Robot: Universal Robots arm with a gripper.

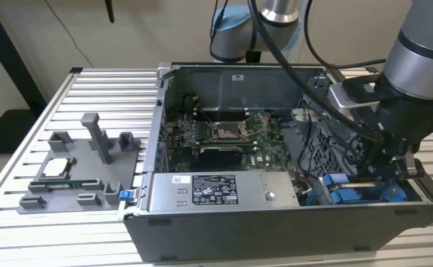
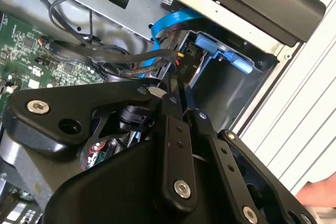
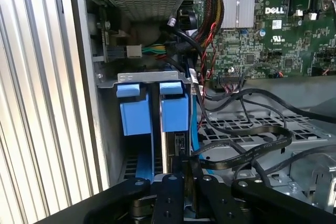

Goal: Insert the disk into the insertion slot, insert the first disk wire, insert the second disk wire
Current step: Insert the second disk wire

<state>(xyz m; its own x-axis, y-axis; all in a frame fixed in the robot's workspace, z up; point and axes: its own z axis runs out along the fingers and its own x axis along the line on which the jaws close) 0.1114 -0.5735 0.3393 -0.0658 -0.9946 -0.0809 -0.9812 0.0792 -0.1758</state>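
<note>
The pincer (image 3: pixel 184 174) is closed on a black wire (image 3: pixel 247 153), directly above the slot (image 3: pixel 152 111). The disk (image 3: pixel 169 150) stands on edge inside it, blue tabs up, its long axis running down into the bay.

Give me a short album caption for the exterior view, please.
Robot arm's gripper lowered into the open computer case, at the blue-railed insertion slot beside the grey power-supply box.
</note>
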